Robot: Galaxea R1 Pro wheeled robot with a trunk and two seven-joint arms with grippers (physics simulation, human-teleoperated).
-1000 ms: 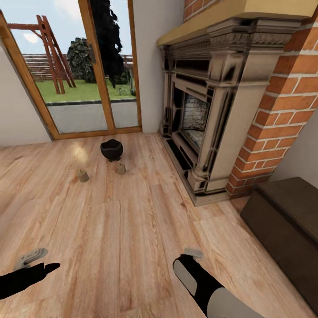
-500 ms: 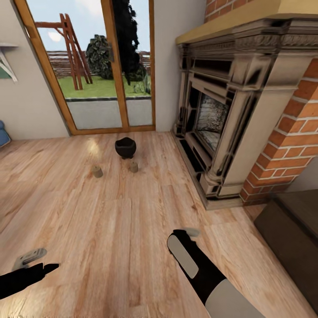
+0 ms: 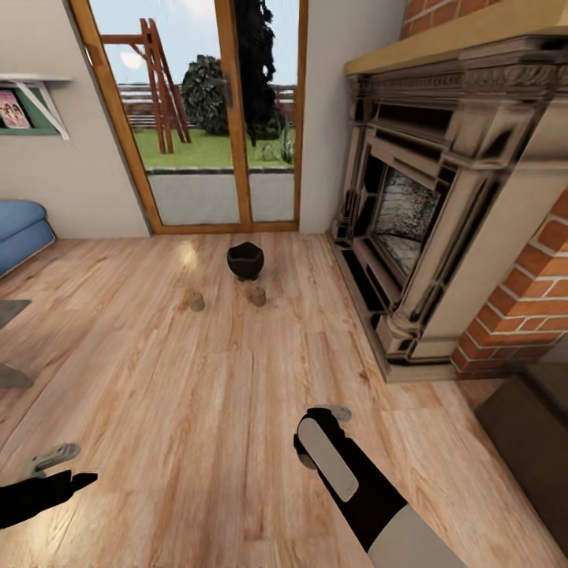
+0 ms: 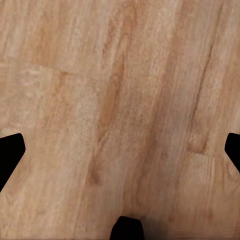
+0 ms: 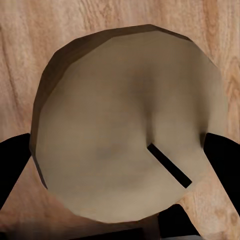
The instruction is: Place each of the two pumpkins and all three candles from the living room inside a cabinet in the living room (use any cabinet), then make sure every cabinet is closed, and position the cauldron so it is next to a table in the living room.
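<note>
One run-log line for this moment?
right gripper: holds candle | left gripper: open, empty | floor: cauldron, two candles

Bright daylight through the glass door [image 3: 221, 118]; soft render, wide-angle edge distortion.

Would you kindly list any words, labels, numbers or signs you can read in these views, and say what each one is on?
None: no text can be read anywhere.
The pink-and-green framed picture on the wall under the white shelf is too small and blurred to tell whether it carries writing.
The off-white stubby candle in the right hand, the squat black cauldron and the brick fireplace carry no markings.
</note>
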